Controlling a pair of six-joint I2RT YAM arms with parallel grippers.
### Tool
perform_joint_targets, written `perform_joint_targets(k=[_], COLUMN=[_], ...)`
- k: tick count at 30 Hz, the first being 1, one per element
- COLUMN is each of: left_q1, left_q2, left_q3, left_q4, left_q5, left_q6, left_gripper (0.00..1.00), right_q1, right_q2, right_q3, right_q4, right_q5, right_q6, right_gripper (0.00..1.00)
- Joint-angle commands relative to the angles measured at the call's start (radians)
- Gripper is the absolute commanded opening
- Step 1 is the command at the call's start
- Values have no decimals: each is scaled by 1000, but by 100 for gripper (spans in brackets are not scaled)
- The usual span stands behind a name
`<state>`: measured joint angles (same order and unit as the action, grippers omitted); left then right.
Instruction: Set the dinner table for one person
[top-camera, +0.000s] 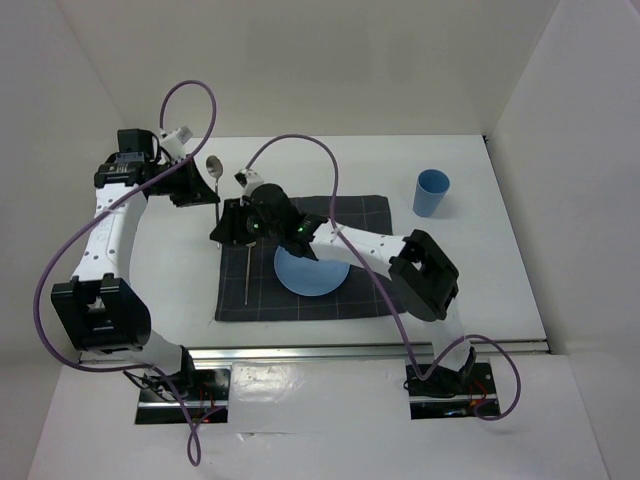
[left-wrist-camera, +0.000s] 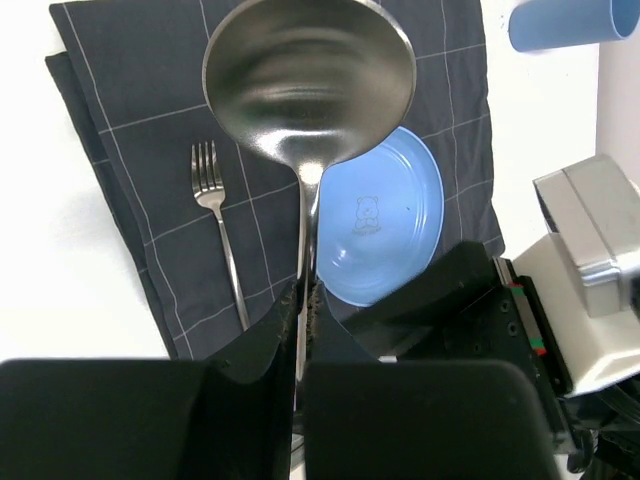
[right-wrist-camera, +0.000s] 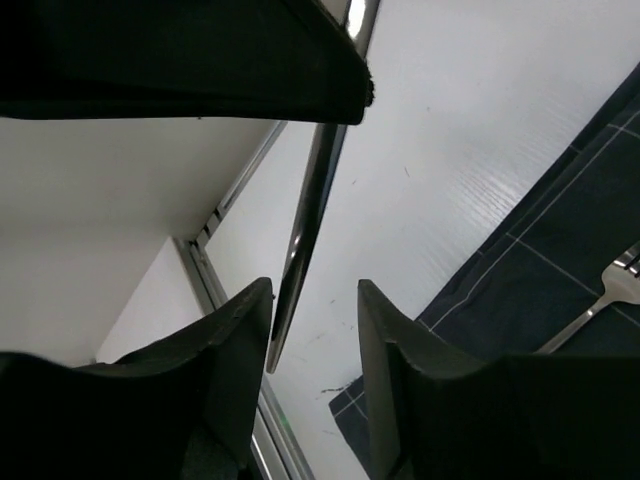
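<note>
Top external view: desk (top-camera: 180, 270) spans the floor of the enclosure ahead of both arm bases and carries everything else; it lies flat, long axis running left to right across this view, short axis from the near rail to the far wall. Placemat (top-camera: 365, 212) sits mid-desk; plate (top-camera: 310, 278) rests on it, fork (top-camera: 247, 272) along its left part, tines toward the far wall as the left wrist view reads; cup (top-camera: 432, 192) stands on bare desk off the mat's far right corner. Left claw (left-wrist-camera: 303, 300) is clamped on the handle of the spoon (left-wrist-camera: 308, 80), held in the air near the mat's far left corner; bowl toward the far wall, handle tip toward the bases; height and tilt I cannot tell. Right claw (right-wrist-camera: 313, 290) stands part-open around the handle's free end; the handle lies nearer one finger (right-wrist-camera: 235, 370) than the other, no pinch seen yet. Step in hand, as I judge it: hand-over of the spoon, left to right. To do it well: centre the handle between the right pads before closing; close squarely across it; let the left grip go only once the right one is firm; otherwise the thin polished handle may pivot or slip. Likely after that: lay the spoon on the mat right of the plate, parallel to the fork.
</note>
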<state>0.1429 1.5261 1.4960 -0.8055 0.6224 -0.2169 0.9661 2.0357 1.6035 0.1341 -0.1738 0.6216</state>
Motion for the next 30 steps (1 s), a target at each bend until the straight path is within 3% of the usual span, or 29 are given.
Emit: perform_joint_targets(k=[1,5,7,9,12,14,15,26,30], left_q1=[0,0,0,0,0,0,0,121,130], left_q2=[-44,-72,-81,-81,-81,-90,-90,-113,-122], left_q3=[-12,-48,-59,-59,-8,21,30,-45,-45], left_q4=[31,51,51,51,13,0,0,11,11], left_q5=[11,11,11,11,2,-38,-50,-136,-171], left_q6=[-18,-30,-30,-12,22,22,22,53,65], left_gripper=[0,0,0,0,33,50,52,54,54], right_q1=[-6,-29,-39,-53,-84,-130,-148,-502,-726], right_q2=[-2,8,8,-2,-61,-141,-175,-825,-888], right_q3=[44,55,45,35,-34,-97,-172,-730,-847], right_q4=[67,81,91,91,79,68,55,-296,-375], right_q5=[-44,-87,-101,-140,-174,-200,-238,-395,-510], right_q6=[6,36,50,64,89,113,113,38,-54], right_gripper=[44,24,7,0,0,0,0,0,0])
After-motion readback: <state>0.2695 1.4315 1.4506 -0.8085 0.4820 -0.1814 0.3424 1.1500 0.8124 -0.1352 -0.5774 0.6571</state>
